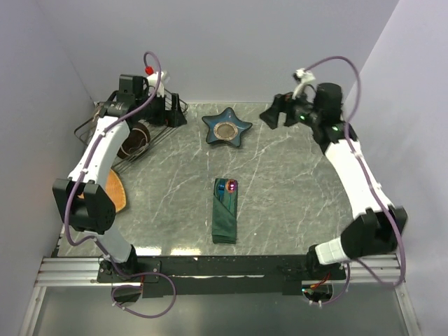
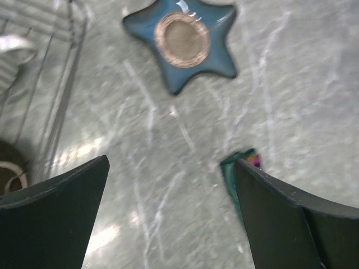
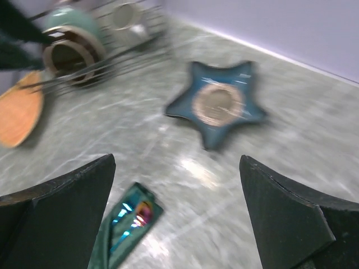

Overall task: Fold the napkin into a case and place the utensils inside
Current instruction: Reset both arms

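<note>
Narrow dark green cloth case is laid mid grey marble counter, near of star-shaped blue dish | slim blue utensil and slim pink utensil are tucked in its far end | left end effector is held wide, far left | right end effector is held wide, far right

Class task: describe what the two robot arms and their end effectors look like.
Both the left arm and right arm have white links, black joints and looping purple cables. The left end effector and right end effector have black wedge-shaped fingers.
</note>
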Robot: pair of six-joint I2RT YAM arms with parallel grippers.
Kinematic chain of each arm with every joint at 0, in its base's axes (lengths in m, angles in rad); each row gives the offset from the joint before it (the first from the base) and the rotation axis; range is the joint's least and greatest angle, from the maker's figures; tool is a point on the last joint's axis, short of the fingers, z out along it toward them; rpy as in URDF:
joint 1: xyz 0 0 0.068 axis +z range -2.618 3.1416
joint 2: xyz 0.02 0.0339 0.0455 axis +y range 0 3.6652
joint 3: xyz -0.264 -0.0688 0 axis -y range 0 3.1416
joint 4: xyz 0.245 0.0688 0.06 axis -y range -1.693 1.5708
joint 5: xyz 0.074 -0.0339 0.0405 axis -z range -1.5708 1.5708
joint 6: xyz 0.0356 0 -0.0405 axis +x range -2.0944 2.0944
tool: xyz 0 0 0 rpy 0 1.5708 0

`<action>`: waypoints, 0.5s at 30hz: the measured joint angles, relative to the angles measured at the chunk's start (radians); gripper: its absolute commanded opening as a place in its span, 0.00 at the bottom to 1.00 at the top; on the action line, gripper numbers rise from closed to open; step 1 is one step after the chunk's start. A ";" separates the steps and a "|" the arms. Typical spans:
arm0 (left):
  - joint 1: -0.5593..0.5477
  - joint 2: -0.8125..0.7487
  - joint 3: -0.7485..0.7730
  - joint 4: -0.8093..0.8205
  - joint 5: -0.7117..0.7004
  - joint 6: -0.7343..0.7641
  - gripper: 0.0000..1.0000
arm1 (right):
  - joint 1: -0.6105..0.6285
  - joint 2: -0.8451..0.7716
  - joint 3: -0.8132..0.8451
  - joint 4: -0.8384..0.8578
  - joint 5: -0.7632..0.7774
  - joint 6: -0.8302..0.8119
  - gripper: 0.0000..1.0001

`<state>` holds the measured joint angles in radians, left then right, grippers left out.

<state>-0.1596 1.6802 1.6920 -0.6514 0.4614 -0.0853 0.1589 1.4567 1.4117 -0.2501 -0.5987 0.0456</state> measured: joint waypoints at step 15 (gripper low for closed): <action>-0.232 -0.171 -0.476 0.047 -0.368 0.044 0.99 | -0.036 -0.558 -0.619 -0.202 0.296 0.006 1.00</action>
<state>-0.3916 1.5097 1.2163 -0.6044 0.0933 -0.0414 0.1230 0.8989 0.7929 -0.4522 -0.3027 0.0517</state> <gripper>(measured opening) 0.994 0.997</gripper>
